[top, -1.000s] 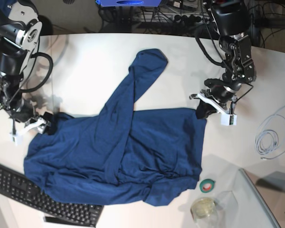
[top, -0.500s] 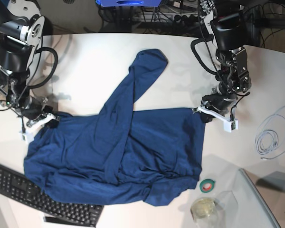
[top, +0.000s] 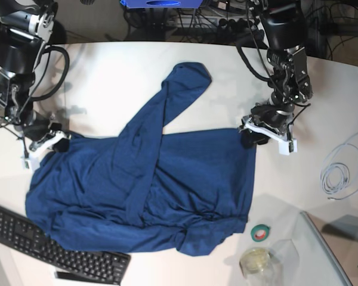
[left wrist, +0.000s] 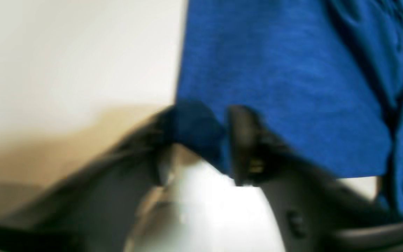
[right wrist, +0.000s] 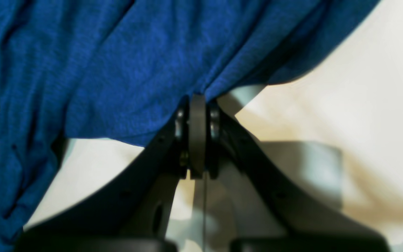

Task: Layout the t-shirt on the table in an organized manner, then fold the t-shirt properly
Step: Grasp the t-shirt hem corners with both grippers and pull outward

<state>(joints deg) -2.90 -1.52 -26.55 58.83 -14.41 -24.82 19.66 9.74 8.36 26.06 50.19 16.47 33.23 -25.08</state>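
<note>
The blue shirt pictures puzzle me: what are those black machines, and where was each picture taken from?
It is a robot with two arms. The wide picture looks down from above on the white table, where a dark blue t-shirt lies half spread, with one part folded across it. A black keyboard, a green tape roll, a clear container and a coiled cable lie around it. The two close-ups come from cameras on the arms' wrists, looking along the fingers. The right fingers, at the left of the wide picture, are pressed shut on the shirt's edge. The left fingers, at the opposite corner, have cloth between them, but that picture is too blurred to tell whether they grip it.
</note>
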